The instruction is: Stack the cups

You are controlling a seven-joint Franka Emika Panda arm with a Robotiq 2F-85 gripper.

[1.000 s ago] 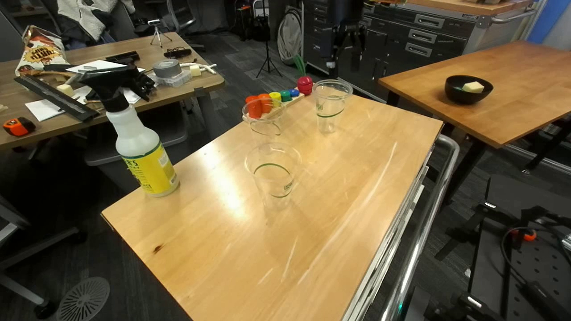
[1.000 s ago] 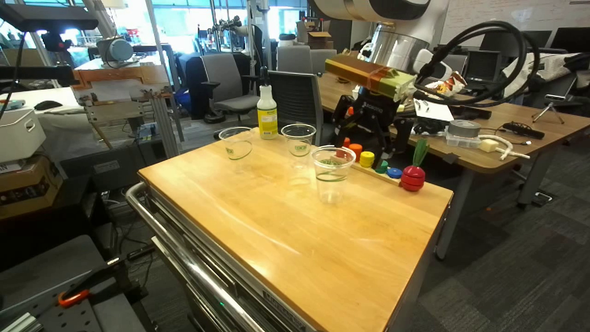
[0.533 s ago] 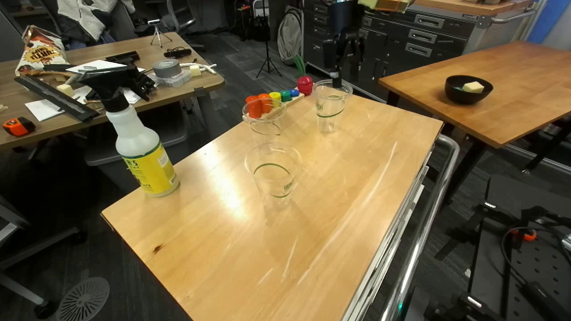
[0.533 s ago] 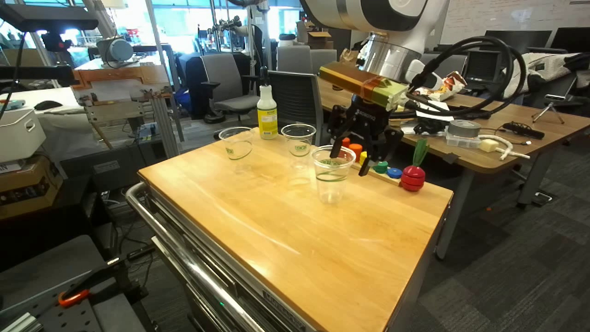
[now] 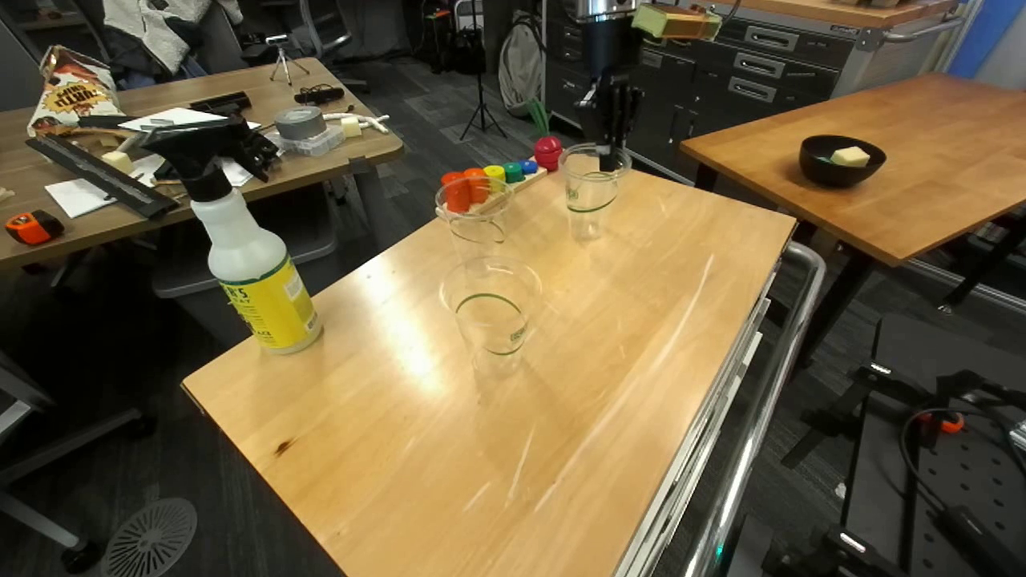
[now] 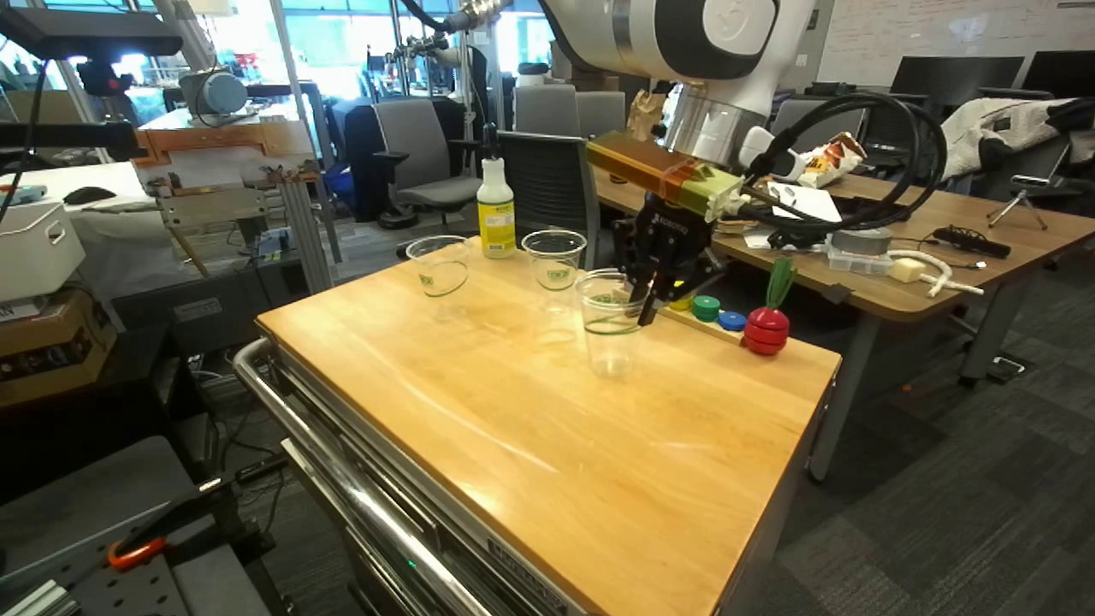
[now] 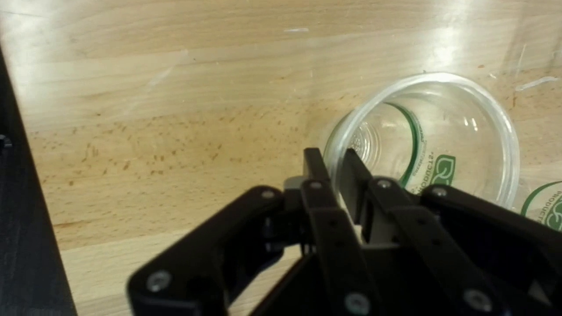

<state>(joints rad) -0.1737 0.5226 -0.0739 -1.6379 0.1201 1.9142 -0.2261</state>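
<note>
Three clear plastic cups with green bands stand on the wooden tabletop. The one by my gripper shows in both exterior views (cup (image 5: 590, 200); cup (image 6: 609, 346)) and in the wrist view (cup (image 7: 443, 169)). My gripper (image 7: 331, 153) straddles its rim, one finger inside and one outside, the jaws close together with a narrow gap. Whether both pads press the wall, I cannot tell. In an exterior view the gripper (image 6: 641, 308) covers part of the rim. A second cup (image 5: 490, 320) and a third cup (image 5: 474, 224) stand apart, upright.
A rainbow-coloured toy (image 6: 706, 310) lies along the table edge behind the gripped-at cup, beside a red radish toy (image 6: 766, 331). The yellow spray bottle (image 5: 272, 300) stands at the same edge. A metal rail (image 5: 769, 417) runs along one side of the tabletop (image 5: 561, 481).
My gripper has come down to the cup and its fingers have drawn from wide apart to nearly together around the rim. That cup has shifted and leaned slightly; the two others stayed put.
</note>
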